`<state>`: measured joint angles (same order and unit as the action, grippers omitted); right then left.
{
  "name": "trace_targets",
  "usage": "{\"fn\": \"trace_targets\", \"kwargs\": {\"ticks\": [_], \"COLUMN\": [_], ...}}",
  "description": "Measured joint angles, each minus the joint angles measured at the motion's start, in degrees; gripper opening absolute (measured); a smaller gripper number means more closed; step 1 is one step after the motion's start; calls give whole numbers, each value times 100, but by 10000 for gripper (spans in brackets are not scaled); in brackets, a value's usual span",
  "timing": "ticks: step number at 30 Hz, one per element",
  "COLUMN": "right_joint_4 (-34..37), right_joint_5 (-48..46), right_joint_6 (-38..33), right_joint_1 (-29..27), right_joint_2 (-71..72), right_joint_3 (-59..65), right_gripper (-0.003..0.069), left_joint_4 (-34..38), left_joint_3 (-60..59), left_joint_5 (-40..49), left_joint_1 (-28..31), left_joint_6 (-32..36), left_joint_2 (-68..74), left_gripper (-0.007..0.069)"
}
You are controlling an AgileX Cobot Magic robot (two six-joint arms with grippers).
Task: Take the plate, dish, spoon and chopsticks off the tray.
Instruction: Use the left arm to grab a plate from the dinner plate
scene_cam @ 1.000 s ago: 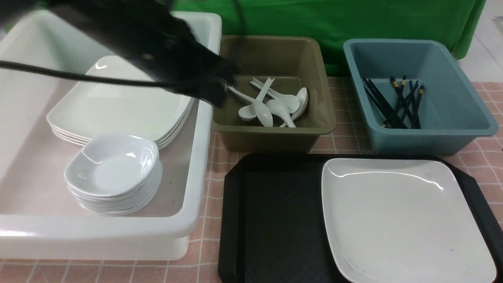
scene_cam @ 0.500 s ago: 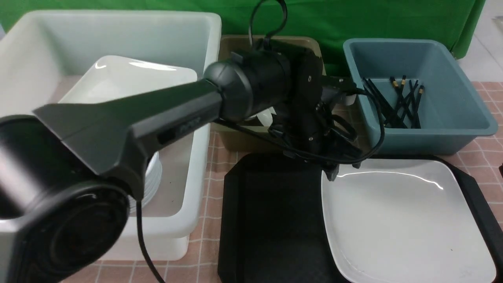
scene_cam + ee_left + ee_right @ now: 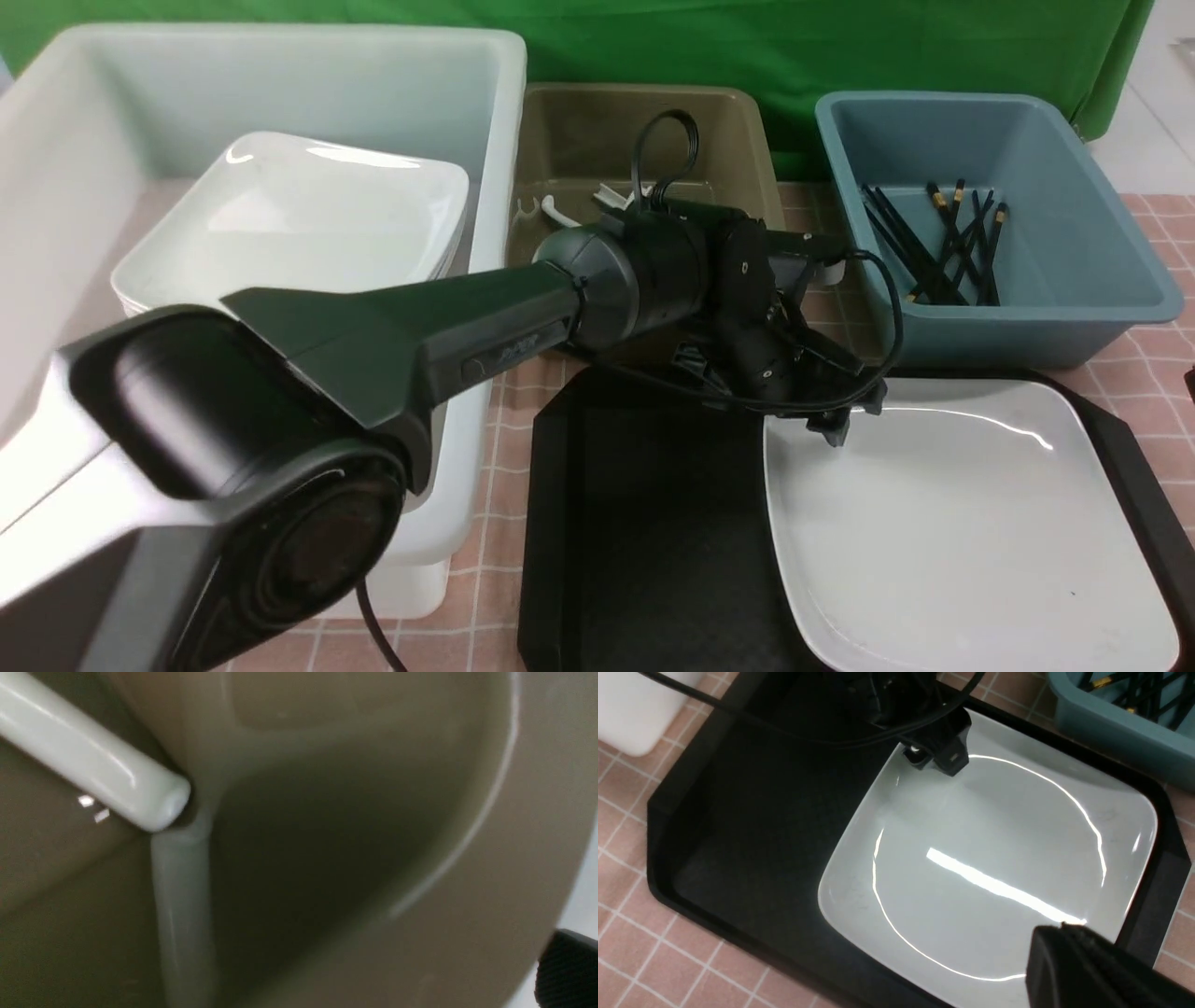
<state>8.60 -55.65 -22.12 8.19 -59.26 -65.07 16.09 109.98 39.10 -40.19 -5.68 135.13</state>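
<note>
Dropping the spoon [image 3: 93,765] into the olive tub [image 3: 579,131] with left gripper [image 3: 822,254] open, right gripper [image 3: 1092,970] closed and empty; next, lifting the plate [image 3: 952,523] off the tray [image 3: 644,523].

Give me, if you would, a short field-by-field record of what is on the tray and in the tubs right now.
tray: black, only the plate on it
plate: white, on the tray's right half
olive tub: spoons
blue tub: chopsticks
white tub: stacked plates
left arm: stretched across to the plate's corner
right gripper: shut, above the tray
</note>
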Motion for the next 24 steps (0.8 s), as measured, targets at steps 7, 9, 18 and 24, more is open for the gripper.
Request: {"fn": "trace_targets", "kwargs": {"ticks": [7, 9, 18, 24], "right_joint_4": [0, 0, 42, 510], "right_joint_5": [0, 0, 35, -56], "right_joint_6": [0, 0, 0, -20], "right_joint_1": [0, 0, 0, 0], "right_joint_2": [6, 6, 6, 12], "right_joint_3": [0, 0, -54, -530], "right_gripper": [30, 30, 30, 30], "left_joint_4": [162, 192, -92, -458], "left_joint_3": [21, 34, 35, 35], "left_joint_5": [-235, -159, 768, 1285], "left_joint_1": [52, 52, 0, -4], "left_joint_6": [-55, -55, 382, 694], "left_joint_2": [54, 49, -850, -1761], "left_gripper": [141, 142, 48, 11]}}
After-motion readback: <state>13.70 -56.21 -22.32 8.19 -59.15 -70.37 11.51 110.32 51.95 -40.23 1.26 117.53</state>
